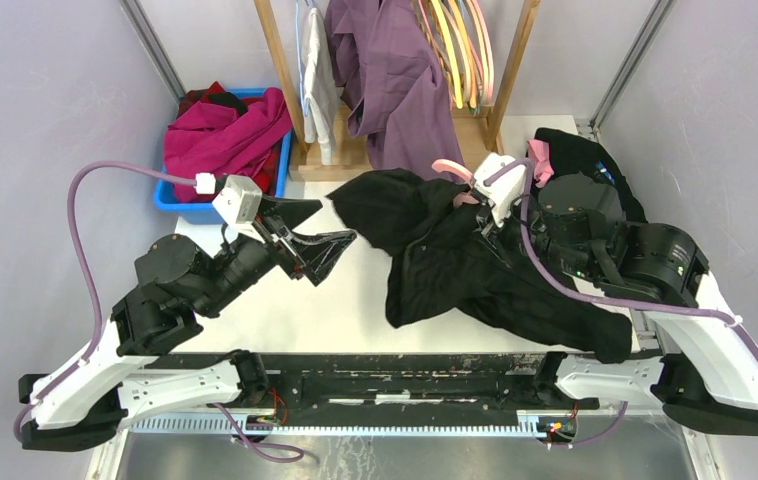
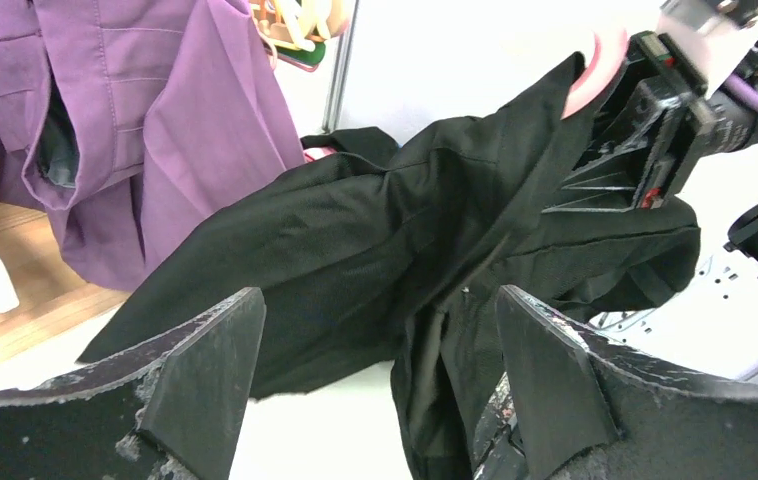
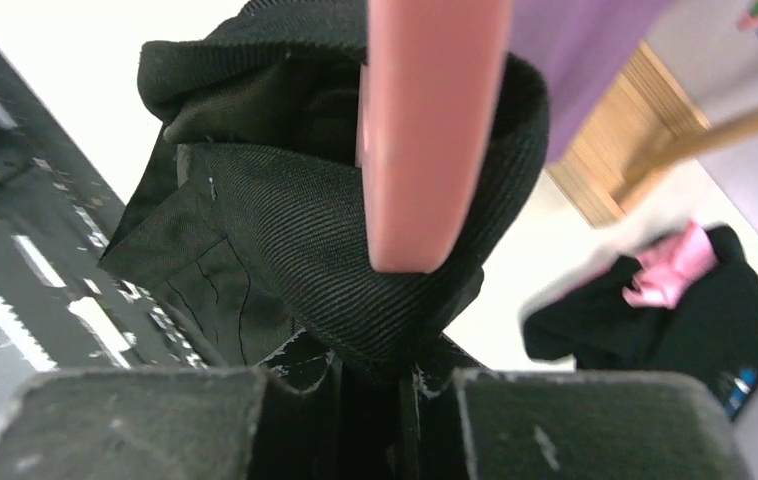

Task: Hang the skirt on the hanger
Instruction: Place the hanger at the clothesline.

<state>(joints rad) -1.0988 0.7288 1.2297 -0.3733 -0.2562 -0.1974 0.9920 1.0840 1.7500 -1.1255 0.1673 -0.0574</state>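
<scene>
The black skirt [image 1: 435, 255] hangs from my right gripper over the middle and right of the table, its top raised toward the right arm. A pink hanger [image 3: 435, 130] pokes through the waistband [image 3: 285, 210]; its pink hook [image 1: 450, 168] shows above the cloth. My right gripper [image 1: 477, 208] is shut on the hanger's lower part with skirt cloth round it [image 3: 395, 390]. At the skirt's left edge my left gripper [image 1: 337, 221] stands open. In the left wrist view its fingers [image 2: 205, 370] are wide apart, with the skirt [image 2: 375, 240] just ahead and nothing gripped between them.
A blue bin [image 1: 177, 200] of magenta clothes stands at the back left. A wooden rack [image 1: 277, 70] at the back holds a purple garment [image 1: 395, 80], a white one [image 1: 320, 90] and coloured hangers [image 1: 460, 50]. Another black garment with pink [image 1: 580, 155] lies back right.
</scene>
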